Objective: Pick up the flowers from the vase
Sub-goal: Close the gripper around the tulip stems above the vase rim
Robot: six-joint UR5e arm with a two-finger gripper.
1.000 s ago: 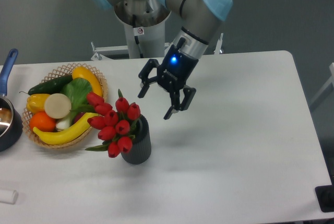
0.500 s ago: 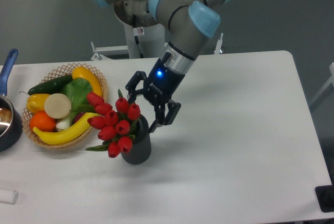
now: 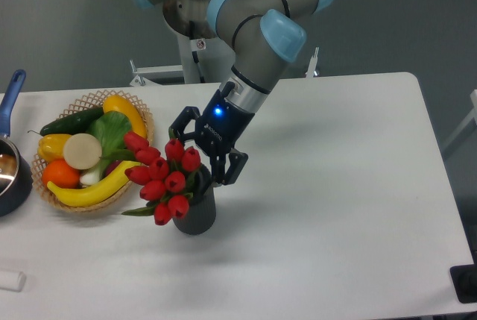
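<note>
The tool (image 3: 201,150), fingers spread, straddles the flowers (image 3: 164,177) leaning left from the vase (image 3: 197,208), apparently ready to pinch them.

Flowers (image 3: 162,178) red, leaves green; vase (image 3: 197,212) dark grey, possibly ribbed; gripper (image 3: 206,150) black, blue-lit

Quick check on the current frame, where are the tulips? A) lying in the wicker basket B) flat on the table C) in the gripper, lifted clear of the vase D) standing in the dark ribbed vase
D: the flowers sit with their stems in the vase, while the open gripper is right behind the bunch and has not closed on it.
</note>
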